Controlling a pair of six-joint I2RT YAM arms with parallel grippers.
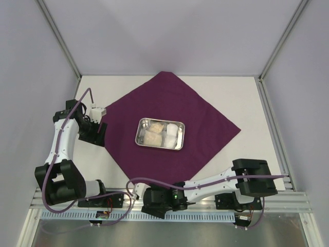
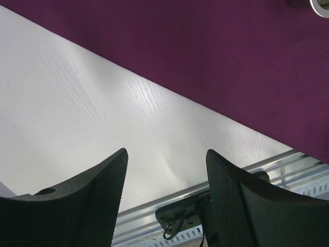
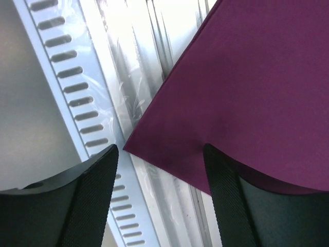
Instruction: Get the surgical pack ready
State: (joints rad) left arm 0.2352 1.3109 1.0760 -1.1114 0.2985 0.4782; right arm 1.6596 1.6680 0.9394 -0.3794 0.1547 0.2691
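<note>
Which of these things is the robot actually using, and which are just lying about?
For the job: purple drape, metal tray sitting on it, pads in the tray.
Just there: white table, metal rail along its near edge.

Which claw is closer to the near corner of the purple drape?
Right. The right claw sits over that corner of the drape; the left claw is over bare table beside the drape's left edge.

A purple drape (image 1: 169, 103) is shown as matt, finely woven cloth, the white table (image 2: 77, 118) as faintly wood-grained with a soft sheen, the tray (image 1: 138, 133) as polished metal, the rail (image 3: 67, 77) as bright slotted metal, and the fingers (image 2: 97, 200) as black, matt and dimple-textured.
</note>
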